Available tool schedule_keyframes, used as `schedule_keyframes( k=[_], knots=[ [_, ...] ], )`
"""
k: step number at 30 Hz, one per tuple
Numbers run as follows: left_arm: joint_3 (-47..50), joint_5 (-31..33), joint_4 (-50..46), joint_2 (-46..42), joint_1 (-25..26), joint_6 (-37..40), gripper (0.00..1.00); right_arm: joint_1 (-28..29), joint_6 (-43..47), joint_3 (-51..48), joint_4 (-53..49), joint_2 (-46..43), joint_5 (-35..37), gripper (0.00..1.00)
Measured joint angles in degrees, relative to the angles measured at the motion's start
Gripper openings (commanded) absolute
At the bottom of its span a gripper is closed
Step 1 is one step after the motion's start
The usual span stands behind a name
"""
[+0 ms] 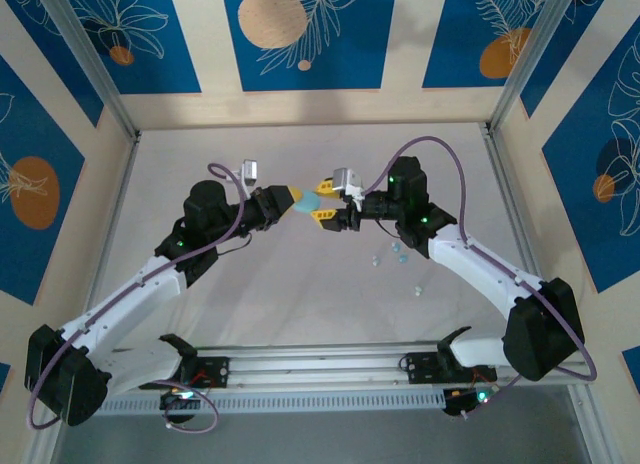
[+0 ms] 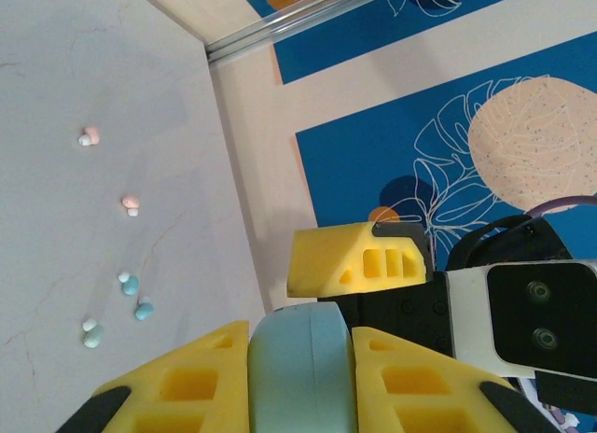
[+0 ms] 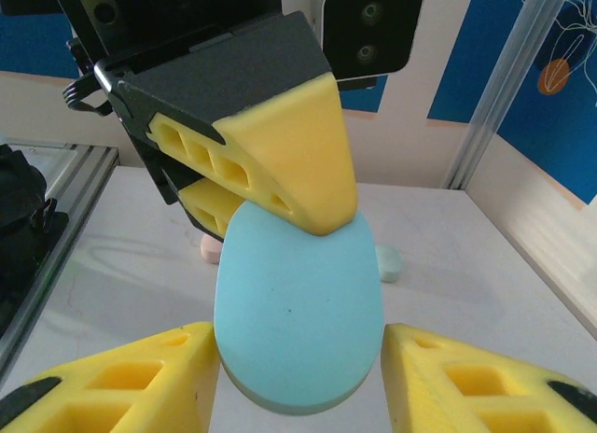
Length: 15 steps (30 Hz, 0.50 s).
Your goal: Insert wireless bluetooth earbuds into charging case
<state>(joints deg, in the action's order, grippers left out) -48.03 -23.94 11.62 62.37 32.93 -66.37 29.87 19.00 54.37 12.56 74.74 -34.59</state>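
A pale blue oval charging case (image 1: 307, 203) hangs above the table's middle, with my left gripper (image 1: 292, 196) shut on it. In the left wrist view the case (image 2: 303, 386) is wedged between the yellow pads of the left gripper (image 2: 300, 332). My right gripper (image 3: 298, 358) faces it with a finger on either side of the case (image 3: 298, 302); a thin gap shows at the right finger (image 3: 466, 377), so it stands open. Tiny earbuds lie on the table: pink ones (image 2: 89, 136) (image 2: 131, 203), blue ones (image 2: 136, 298) and a mint one (image 2: 91, 334).
A pink case (image 3: 213, 251) and a mint case (image 3: 390, 263) lie on the white table under the grippers. The loose earbuds (image 1: 398, 250) sit right of centre, by the right arm. Aluminium posts and patterned walls ring the table (image 1: 200, 164).
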Motion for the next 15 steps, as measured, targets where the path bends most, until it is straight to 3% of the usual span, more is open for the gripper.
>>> schedule_keyframes(
  k=[11,15],
  knots=[
    [0.0,0.04,0.44,0.11,-0.02,-0.66,0.17,-0.11,-0.28,1.14,-0.22,1.16,-1.33,0.48],
    [-0.02,0.07,0.44,0.37,-0.02,-0.66,0.16,-0.11,-0.63,1.18,-0.22,1.57,-1.49,0.42]
  ],
)
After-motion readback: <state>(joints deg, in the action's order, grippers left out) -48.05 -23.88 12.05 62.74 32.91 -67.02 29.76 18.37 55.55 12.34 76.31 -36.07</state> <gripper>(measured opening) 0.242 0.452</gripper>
